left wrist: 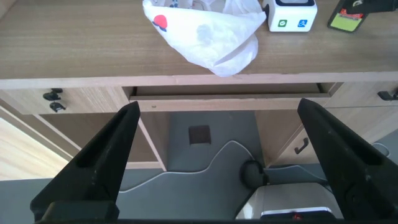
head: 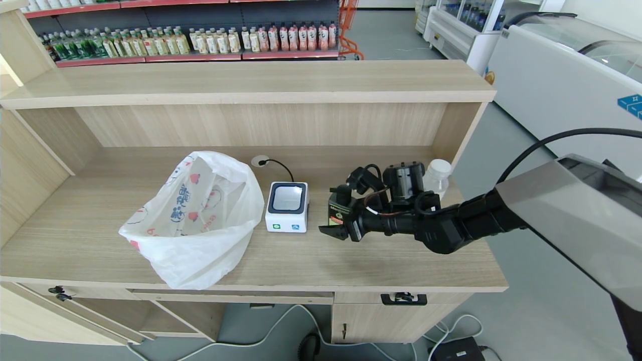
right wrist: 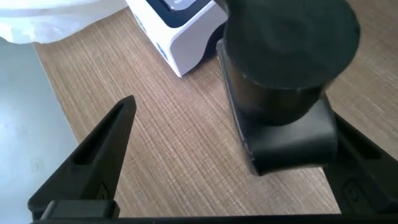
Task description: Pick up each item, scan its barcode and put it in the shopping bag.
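- Shop shelves of drink bottles (head: 200, 42) stand behind a light wooden checkout counter, and white chest freezers (head: 551, 75) line the floor off its right end.
- On the worktop (head: 90, 225), a white plastic shopping bag (head: 195, 220) sits left of centre with its mouth open. Its lower bulge reaches the front edge.
- A small white barcode scanner (head: 287, 206) with a dark window on top stands just beside the bag, near the middle. Its black cable (head: 281, 165) runs to a grommet by the back wall.
- The right gripper (head: 336, 210) hangs low over the worktop just right of the scanner, with the arm coming in from the right edge.
- Its fingers (right wrist: 93, 168) are spread wide. A dark container (right wrist: 286, 74) with a round black cap and a green and red label stands between them, close against one finger; I cannot tell whether it touches.
- A clear jar (head: 435, 176) with a white lid stands behind the arm, towards the back right corner.
- The left gripper (left wrist: 219, 109) is higher than the worktop and in front of the front edge, facing a drawer (left wrist: 230, 102), with its fingers wide apart and nothing between them.
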{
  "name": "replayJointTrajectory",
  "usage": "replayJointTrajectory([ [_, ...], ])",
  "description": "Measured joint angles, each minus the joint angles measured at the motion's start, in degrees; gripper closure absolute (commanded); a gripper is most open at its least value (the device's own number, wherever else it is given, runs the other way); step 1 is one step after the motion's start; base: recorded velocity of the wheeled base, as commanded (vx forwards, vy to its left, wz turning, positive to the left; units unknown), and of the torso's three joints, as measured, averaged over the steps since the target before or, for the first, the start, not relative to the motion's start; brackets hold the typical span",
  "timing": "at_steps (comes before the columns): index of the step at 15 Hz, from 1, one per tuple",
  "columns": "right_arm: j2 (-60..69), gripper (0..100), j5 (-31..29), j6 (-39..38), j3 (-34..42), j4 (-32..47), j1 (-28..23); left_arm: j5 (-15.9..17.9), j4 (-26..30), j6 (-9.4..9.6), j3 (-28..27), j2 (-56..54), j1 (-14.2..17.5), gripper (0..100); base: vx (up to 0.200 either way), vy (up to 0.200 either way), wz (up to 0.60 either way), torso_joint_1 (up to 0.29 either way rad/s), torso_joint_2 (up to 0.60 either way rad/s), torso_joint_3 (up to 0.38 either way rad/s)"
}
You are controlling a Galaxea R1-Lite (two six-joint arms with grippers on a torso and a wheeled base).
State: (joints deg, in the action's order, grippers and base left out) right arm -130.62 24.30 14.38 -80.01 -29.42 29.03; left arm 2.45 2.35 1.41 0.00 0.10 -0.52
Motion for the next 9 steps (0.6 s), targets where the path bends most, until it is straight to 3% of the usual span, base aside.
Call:
replayJointTrajectory([
  [2, -0.9, 0, 0.4, 0.4, -1.4, 0.0, 0.2, 0.0, 0.0, 0.0, 0.0, 0.0, 0.0, 0, 0.0, 0.0, 0.0, 0.0, 0.0, 0.0],
  [3, -1.2, 100, 0.4, 0.4, -1.9, 0.0, 0.2, 0.0, 0.0, 0.0, 0.0, 0.0, 0.0, 0, 0.0, 0.0, 0.0, 0.0, 0.0, 0.0],
  [9, -0.9, 100, 0.1, 1.5, -0.9, 3.2, -0.5, 0.0, 0.0, 0.0, 0.0, 0.0, 0.0, 0, 0.0, 0.0, 0.0, 0.0, 0.0, 0.0],
])
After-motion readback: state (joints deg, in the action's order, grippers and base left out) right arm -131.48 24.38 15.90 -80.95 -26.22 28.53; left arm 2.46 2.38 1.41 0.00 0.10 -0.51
